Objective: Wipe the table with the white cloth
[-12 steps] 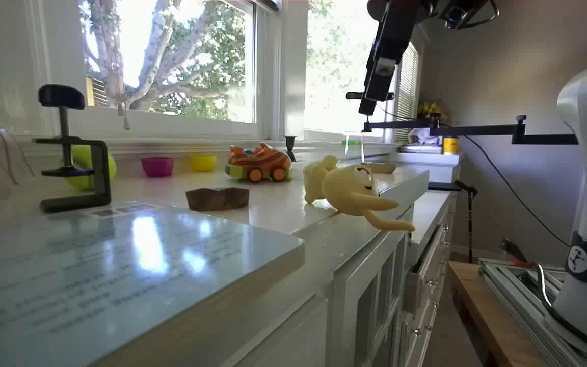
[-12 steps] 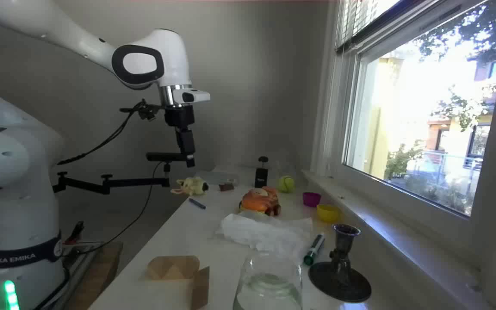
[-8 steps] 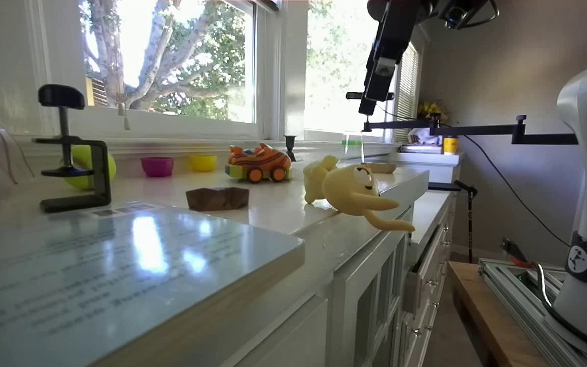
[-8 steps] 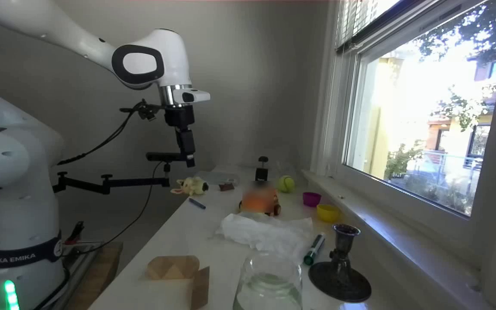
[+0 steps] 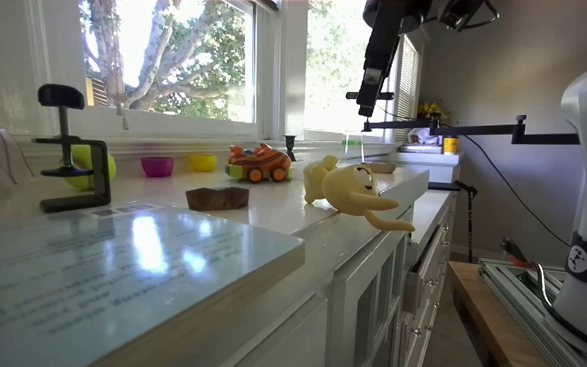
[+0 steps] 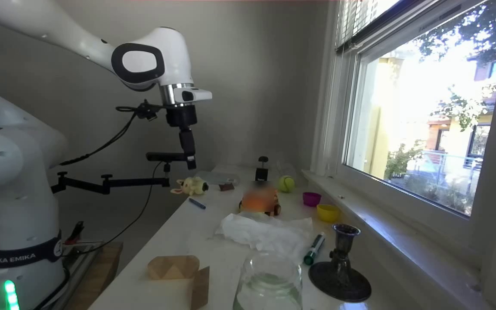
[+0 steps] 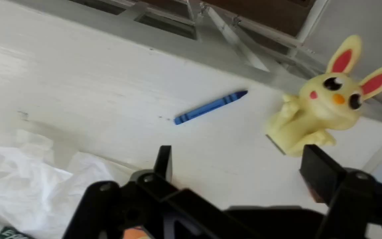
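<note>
The white cloth (image 6: 265, 232) lies crumpled on the pale glossy table (image 6: 187, 245), between the orange toy car and the glass jar. It also shows at the lower left in the wrist view (image 7: 41, 189). My gripper (image 6: 191, 164) hangs pointing down above the far part of the table, near the toy bunny and away from the cloth. In the wrist view my gripper (image 7: 239, 157) has its fingers wide apart with nothing between them. In an exterior view the gripper (image 5: 366, 109) stands high over the countertop (image 5: 283, 206); I cannot make out the cloth there.
A yellow bunny (image 7: 310, 116) overhangs the front edge near a blue crayon (image 7: 209, 108). An orange toy car (image 5: 260, 163) stands behind the cloth. A glass jar (image 6: 269, 284), green marker (image 6: 314, 249), candlestick (image 6: 340, 267) and cardboard box (image 6: 172, 268) surround it. A black jointed bar (image 5: 477, 130) reaches across.
My gripper has turned slightly, with a small shift toward the window side. The cloth and the other objects have not moved.
</note>
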You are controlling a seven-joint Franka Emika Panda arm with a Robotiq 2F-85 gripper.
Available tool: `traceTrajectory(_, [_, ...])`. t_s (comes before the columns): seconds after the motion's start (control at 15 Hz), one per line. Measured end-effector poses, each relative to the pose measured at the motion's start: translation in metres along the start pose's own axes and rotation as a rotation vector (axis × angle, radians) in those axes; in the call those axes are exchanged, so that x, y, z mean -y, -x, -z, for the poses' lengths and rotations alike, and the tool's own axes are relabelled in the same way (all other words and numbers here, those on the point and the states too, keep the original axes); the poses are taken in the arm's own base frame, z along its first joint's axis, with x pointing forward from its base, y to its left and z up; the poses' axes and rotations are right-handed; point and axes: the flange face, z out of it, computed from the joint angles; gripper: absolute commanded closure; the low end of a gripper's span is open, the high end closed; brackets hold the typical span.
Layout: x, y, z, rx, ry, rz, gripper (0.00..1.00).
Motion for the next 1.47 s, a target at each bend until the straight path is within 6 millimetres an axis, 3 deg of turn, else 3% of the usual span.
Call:
traceTrajectory(0.33, [-0.071, -0.009, -0.007, -0.018, 0.146, -0.213, 0.0])
traceTrajectory(0.67, [-0.116, -0.019, -0.034, -0.019, 0.184, -0.363, 0.0])
traceTrajectory(0.93, [-0.127, -0.026, -0.051, -0.004, 0.185, -0.41, 0.0])
traceTrajectory(1.47, [-0.129, -0.026, -0.055, 0.006, 0.187, -0.41, 0.0])
